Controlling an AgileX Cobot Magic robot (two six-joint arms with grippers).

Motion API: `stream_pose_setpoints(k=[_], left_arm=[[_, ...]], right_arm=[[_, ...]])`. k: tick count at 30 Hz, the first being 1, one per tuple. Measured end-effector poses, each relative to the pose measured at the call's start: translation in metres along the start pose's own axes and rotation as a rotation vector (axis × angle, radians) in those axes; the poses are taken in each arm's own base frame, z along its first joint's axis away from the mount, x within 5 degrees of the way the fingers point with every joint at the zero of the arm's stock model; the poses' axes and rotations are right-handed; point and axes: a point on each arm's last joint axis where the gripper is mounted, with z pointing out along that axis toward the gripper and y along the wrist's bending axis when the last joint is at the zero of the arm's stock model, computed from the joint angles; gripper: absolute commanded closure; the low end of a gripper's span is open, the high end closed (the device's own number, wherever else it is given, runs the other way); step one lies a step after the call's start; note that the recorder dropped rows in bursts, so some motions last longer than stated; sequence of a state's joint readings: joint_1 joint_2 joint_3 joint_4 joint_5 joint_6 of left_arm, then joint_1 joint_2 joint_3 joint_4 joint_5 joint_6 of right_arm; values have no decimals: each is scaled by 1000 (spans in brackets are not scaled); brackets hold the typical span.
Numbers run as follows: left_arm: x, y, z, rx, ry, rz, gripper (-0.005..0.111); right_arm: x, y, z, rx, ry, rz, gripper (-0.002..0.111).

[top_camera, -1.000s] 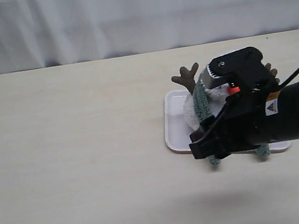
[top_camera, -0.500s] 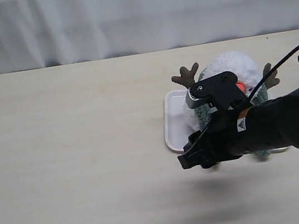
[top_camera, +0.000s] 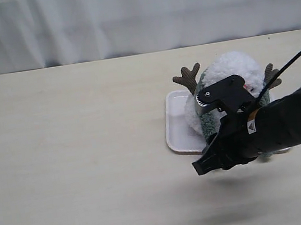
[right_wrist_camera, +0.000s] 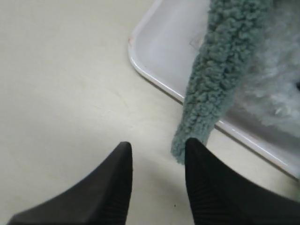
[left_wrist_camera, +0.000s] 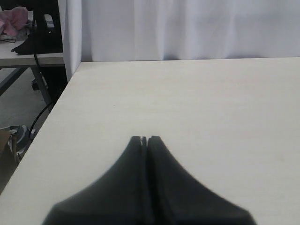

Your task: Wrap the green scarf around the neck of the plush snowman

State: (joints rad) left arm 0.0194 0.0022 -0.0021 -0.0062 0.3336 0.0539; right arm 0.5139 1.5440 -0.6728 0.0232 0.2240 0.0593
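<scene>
Eyes on the green scarf (right_wrist_camera: 220, 70): one fuzzy tail drops off the plush snowman (top_camera: 234, 66), crosses the rim of the white tray (right_wrist_camera: 173, 42) and ends on the table (left_wrist_camera: 211, 103), right at the tip of my right gripper (right_wrist_camera: 157, 150). That gripper is partly open, and I've got nothing pinched between the fingers. The scarf end sits against the tip of the finger nearer the tray, on the side facing the gap, and I can't tell whether cloth and finger actually touch. From the outside camera the snowman sits on the tray just beyond the right gripper, past the wrist, with its white head clear above the arm and its lower body mostly hidden behind the black links. A green band shows at the side of the snowman below the head, running down toward the gripper. How far round the neck it goes I can't see from here. Brown twig arms (top_camera: 188, 77) stick out on both sides of the body. The gripper points down and away from the toy, low over bare tabletop. Over on the other side, my left gripper (left_wrist_camera: 144, 139) has its fingers pressed together, holding nothing, with only plain table ahead of it and a white curtain (top_camera: 124, 14) past the far edge.
</scene>
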Motion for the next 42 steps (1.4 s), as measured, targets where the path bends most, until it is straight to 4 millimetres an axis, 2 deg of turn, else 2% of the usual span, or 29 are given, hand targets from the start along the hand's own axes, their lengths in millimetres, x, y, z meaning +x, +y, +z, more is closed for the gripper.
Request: stream_pose_setpoints(k=[8,12,16,20,26,28,34,39,42], left_arm=[[0,0,0,0,2,0,107],[0,0,0,0,2,0,107],[0,0,0,0,2,0,107],[0,0,0,0,2,0,107],[0,0,0,0,2,0,107],[0,0,0,0,2,0,107],[0,0,0,0,2,0,107],[0,0,0,0,2,0,107],[0,0,0,0,2,0,107]], right_arm=[[-4,-6,-4,64,-20,-81,73],[-26,-10,-26,127,-152,-111,73],[-38,-8,-57,203,-287,-228,73],[-42,-2,-83,336,-389,-288,73],[-35,9,-105,620,-425,-184,73],[-27,17,-103,606,-378,-135,73],[-11,49,-76,287,-211,-91,71],[-4,56,-48,282,-108,-86,49],[0,57,-32,300,-70,-82,47]])
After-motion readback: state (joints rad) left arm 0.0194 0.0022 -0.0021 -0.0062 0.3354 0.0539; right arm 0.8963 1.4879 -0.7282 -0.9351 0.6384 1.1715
